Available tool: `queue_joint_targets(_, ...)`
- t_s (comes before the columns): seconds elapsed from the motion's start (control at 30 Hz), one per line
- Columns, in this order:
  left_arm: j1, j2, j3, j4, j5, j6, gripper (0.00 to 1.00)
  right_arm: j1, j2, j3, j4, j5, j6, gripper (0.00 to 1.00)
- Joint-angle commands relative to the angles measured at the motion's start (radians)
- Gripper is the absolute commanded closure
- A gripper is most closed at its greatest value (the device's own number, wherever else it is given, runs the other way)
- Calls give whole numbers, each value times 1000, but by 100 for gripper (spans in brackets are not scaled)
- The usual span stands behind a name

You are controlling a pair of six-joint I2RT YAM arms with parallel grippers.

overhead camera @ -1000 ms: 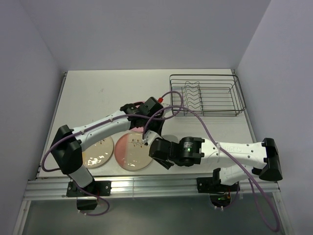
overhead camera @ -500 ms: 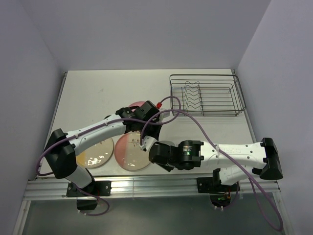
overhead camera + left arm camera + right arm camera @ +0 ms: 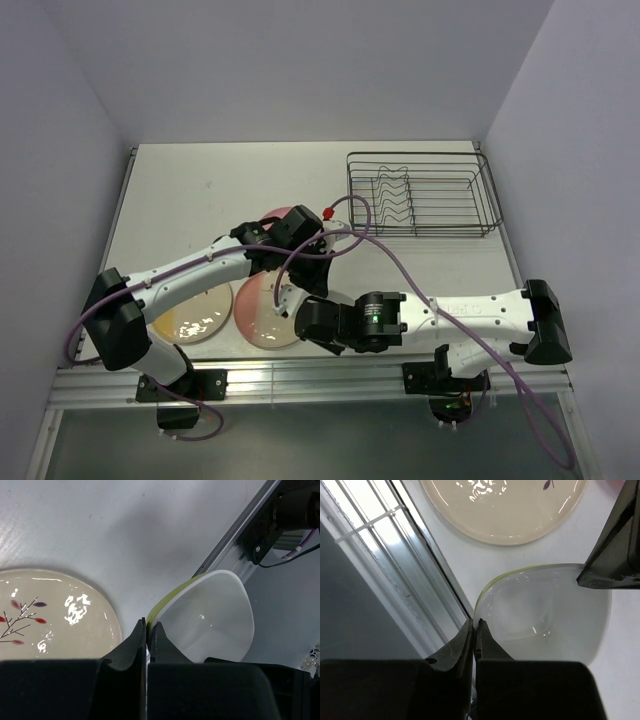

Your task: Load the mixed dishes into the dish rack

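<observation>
A lime-green bowl (image 3: 210, 615), white inside, is gripped at its rim by both arms. My left gripper (image 3: 148, 625) is shut on one edge of it. My right gripper (image 3: 475, 625) is shut on the opposite edge of the bowl (image 3: 545, 610), and a left finger (image 3: 615, 545) shows across it. From above, the arms hide the bowl. The wire dish rack (image 3: 420, 195) stands at the back right with nothing in it. A plain pink plate (image 3: 278, 214) lies behind the arms. The pink-and-cream plate (image 3: 262, 315) and the sprigged yellow-and-cream plate (image 3: 200, 315) lie near the front.
The table's front rail (image 3: 385, 555) runs just beside the bowl, with the drop beyond it. The sprigged plate (image 3: 50, 615) lies close to the left of the bowl. Purple cables (image 3: 400, 260) loop over the table between the arms and the rack.
My right gripper has shut on the bowl's rim. The left arm swung slightly left and forward, uncovering the pink plate, and stays shut on the bowl.
</observation>
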Motion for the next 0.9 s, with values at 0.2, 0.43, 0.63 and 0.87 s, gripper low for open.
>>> queue_joint_targets(0.2,24,-90,40,-4,-53,-97,51,-14,-86,-64,19,65,87,100)
queue_joint_targets(0.43,141,-157,119,12,-264,-229,1,-23,-212,-96,109,83,138,100)
queue_joint_targets(0.63,196,-195,125,57,-305,-259,1,-245,-443,-142,290,55,184,100)
queue_joint_targets(0.87,196,-162,100,120,-249,-256,3,-697,-504,-111,425,-128,185,100)
